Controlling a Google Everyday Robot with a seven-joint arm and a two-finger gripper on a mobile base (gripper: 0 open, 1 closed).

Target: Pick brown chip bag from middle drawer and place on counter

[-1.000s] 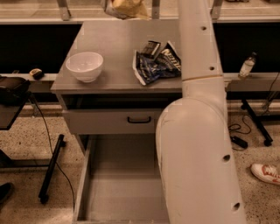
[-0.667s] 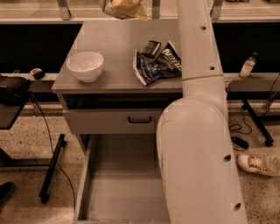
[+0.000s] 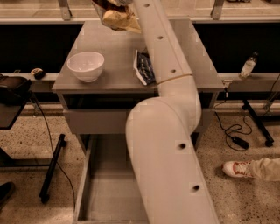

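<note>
The brown chip bag [image 3: 116, 16], crinkly brown and cream, hangs at the top of the camera view above the far part of the counter [image 3: 114, 51]. My gripper [image 3: 114, 2] is at the very top edge, opening at the bag's upper end and mostly cut off. My white arm [image 3: 166, 131] runs from the lower middle up to it. The middle drawer [image 3: 109, 192] stands pulled open below, and the part of its grey floor that shows is bare.
A white bowl [image 3: 85, 65] sits on the counter's left. A dark blue snack bag [image 3: 143, 68] lies at mid counter, partly behind my arm. A black stand [image 3: 51, 168] is at the left. A bottle [image 3: 248, 66], cables and a person's shoe [image 3: 238, 169] are at the right.
The brown chip bag has come lower and a little left over the counter. My arm has swung left, covering more of the dark blue bag. The shoe at the right has stepped left.
</note>
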